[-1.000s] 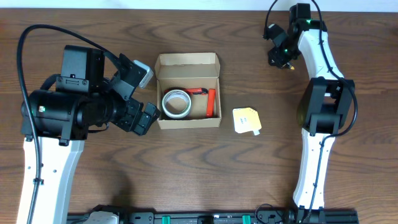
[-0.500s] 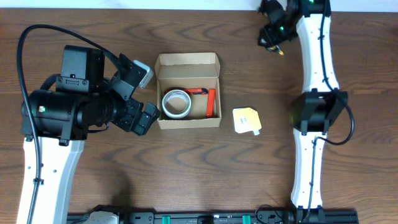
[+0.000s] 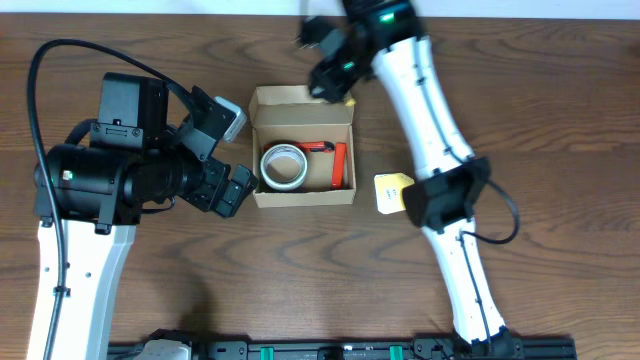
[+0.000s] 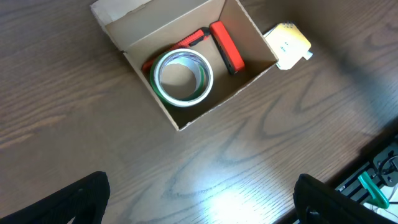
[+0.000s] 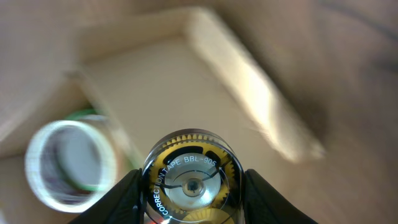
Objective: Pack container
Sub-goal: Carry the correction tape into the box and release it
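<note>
Now the right gripper (image 3: pixel 325 72), clamped on a round correction tape (image 5: pixel 189 171), has swung in from the far right to the far edge of the box (image 3: pixel 300 128) mid-table, so dropping it in looks next. Just left of the box, the left gripper (image 3: pixel 228 188) gapes empty.

- The tabletop (image 3: pixel 300 280) is dark brown wood with a visible grain.
- The box (image 3: pixel 303 196) is tan cardboard and open. It sits on the tabletop just right of the left claw (image 3: pixel 234 153), its far rim under the right claw (image 3: pixel 325 78).
- The yellow pad (image 3: pixel 396 193) lies flat, nearer than the right claw and just beside the box's right wall.
</note>
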Action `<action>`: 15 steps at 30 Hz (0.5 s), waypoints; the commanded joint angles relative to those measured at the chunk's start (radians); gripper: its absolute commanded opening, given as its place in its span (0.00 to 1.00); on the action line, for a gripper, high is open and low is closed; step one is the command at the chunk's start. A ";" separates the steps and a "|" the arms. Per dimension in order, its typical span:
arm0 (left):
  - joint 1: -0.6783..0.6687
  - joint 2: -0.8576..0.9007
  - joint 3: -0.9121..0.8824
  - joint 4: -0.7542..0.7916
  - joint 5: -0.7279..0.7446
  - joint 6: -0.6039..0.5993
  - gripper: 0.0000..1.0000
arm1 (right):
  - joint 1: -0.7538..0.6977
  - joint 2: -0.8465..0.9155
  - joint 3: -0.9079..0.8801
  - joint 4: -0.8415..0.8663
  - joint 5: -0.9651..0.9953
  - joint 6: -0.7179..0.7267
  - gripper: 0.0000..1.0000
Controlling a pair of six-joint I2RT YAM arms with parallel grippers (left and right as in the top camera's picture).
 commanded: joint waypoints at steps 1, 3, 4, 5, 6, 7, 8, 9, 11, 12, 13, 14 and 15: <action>0.002 -0.001 0.014 -0.003 -0.004 0.006 0.95 | 0.058 -0.023 0.012 -0.024 0.001 0.013 0.33; 0.002 -0.001 0.014 -0.003 -0.004 0.006 0.95 | 0.087 -0.046 0.008 -0.027 0.047 0.013 0.34; 0.002 -0.001 0.014 -0.003 -0.004 0.006 0.95 | 0.097 -0.063 0.004 -0.027 0.065 0.012 0.34; 0.002 -0.001 0.014 -0.003 -0.004 0.006 0.95 | 0.103 -0.077 -0.001 -0.027 0.078 0.013 0.34; 0.002 -0.001 0.014 -0.003 -0.004 0.006 0.95 | 0.106 -0.095 -0.010 -0.027 0.084 0.013 0.34; 0.002 -0.001 0.014 -0.003 -0.004 0.006 0.95 | 0.106 -0.115 -0.026 -0.024 0.084 0.012 0.34; 0.002 -0.001 0.014 -0.003 -0.004 0.006 0.95 | 0.106 -0.142 -0.056 -0.016 0.084 0.012 0.34; 0.002 -0.001 0.014 -0.003 -0.004 0.006 0.95 | 0.106 -0.173 -0.098 -0.005 0.090 0.012 0.34; 0.002 -0.001 0.014 -0.003 -0.004 0.006 0.95 | 0.105 -0.234 -0.195 0.030 0.111 0.012 0.34; 0.002 -0.001 0.014 -0.003 -0.004 0.006 0.95 | 0.105 -0.270 -0.254 0.050 0.119 0.012 0.34; 0.002 -0.001 0.014 -0.003 -0.004 0.006 0.95 | 0.105 -0.310 -0.328 0.080 0.125 0.012 0.34; 0.002 -0.001 0.014 -0.003 -0.004 0.006 0.95 | 0.105 -0.348 -0.393 0.107 0.126 0.012 0.35; 0.002 -0.001 0.014 -0.003 -0.004 0.006 0.95 | 0.105 -0.381 -0.459 0.138 0.125 0.013 0.35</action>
